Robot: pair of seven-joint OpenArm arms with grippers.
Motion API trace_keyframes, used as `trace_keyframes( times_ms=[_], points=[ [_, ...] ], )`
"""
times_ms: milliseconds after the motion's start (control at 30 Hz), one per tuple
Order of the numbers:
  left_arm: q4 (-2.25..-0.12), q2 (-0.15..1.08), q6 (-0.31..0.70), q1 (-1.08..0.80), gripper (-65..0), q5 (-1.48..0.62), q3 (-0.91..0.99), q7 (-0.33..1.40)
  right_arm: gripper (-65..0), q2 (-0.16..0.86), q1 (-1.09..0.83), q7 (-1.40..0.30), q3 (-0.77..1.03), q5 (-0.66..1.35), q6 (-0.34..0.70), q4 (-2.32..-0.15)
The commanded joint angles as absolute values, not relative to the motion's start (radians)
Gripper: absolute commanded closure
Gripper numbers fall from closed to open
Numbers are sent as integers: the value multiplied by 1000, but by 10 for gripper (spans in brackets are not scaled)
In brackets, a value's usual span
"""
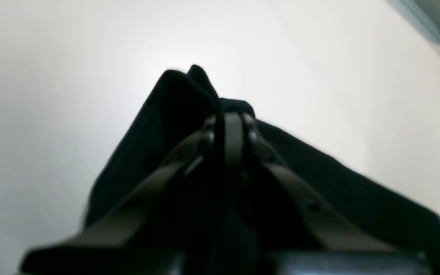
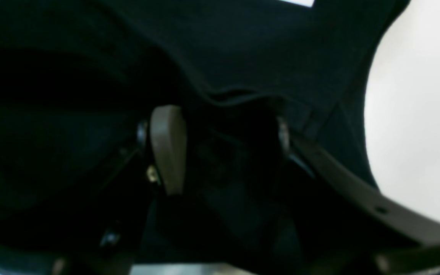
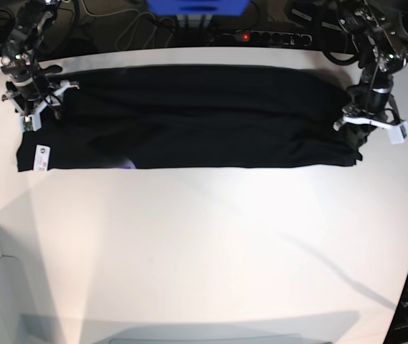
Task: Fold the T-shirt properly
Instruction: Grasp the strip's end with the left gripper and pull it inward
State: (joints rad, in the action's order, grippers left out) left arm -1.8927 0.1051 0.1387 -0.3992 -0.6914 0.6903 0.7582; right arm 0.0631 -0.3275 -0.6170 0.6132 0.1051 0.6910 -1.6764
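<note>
Table: broad white tabletop [image 3: 211, 251], carrying the whole garment along its far side.
T-shirt: large plain black cloth T-shirt [image 3: 189, 118], stretched into a long flat band across the far half of the table, apparently folded lengthwise once already; small white label [image 3: 42, 158] showing at the near corner by the right arm's end; faint purple patch on the near edge.
Reason for the layout: band lying straight between both arms, probably to keep edges aligned for a next fold.
Left gripper: left gripper [image 1: 232, 131] clenched tight on a bunched end of the cloth, black fabric rising between and above the pressed grey fingers [image 1: 233, 137]; in the base view [image 3: 367, 122], at the end of the band on that view's right.
Right gripper: right gripper [image 2: 220, 149] part open, jaws apart with dark cloth lying between and over them, nothing visibly pinched; in the base view [image 3: 35, 100], over the opposite end.
Containers: none in view.
Judged risk: one-sided hold could drag the band askew.
</note>
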Motion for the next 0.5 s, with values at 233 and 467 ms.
trace_keyframes(
  times_ms=[233, 467],
  points=[
    [-1669, 171, 140, -329, -9, -700, 696, 754, -302, 70, -326, -610, 618, 105, 698, -1690],
    [-1598, 171, 139, -320, -330, -700, 694, 754, -302, 70, -325, -610, 618, 105, 698, -1690]
  ],
)
